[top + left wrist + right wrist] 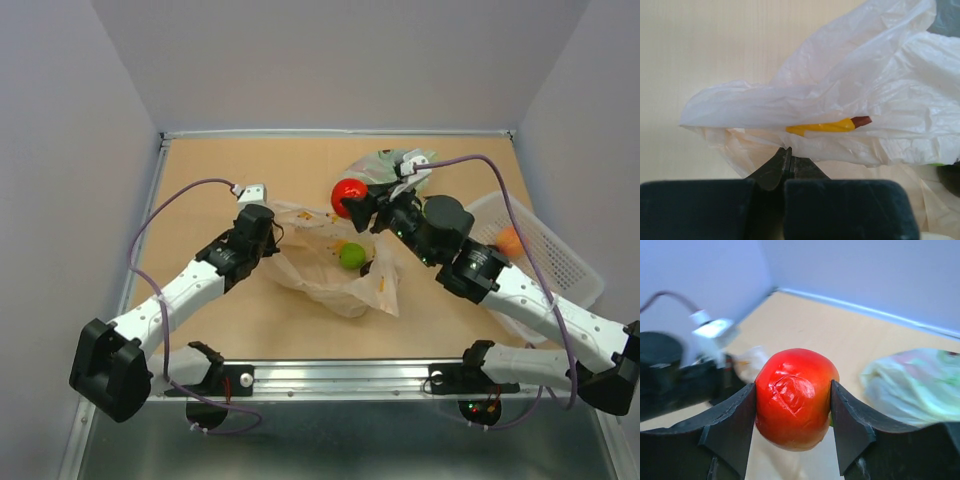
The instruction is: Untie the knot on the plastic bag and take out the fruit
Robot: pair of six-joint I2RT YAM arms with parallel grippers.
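Left end effector [787, 152] pinches plastic bag [865, 90]; right end effector [793, 390] clamps red fruit [795, 407].

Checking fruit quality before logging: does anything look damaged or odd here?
Yes. The red fruit held in the right hand has a dented, wrinkled patch on the skin facing the wrist camera, as if bruised. Nothing else stands out.

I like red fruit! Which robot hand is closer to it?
Right. The right gripper holds the red fruit between its fingers; the left gripper sits apart, shut on the plastic bag.
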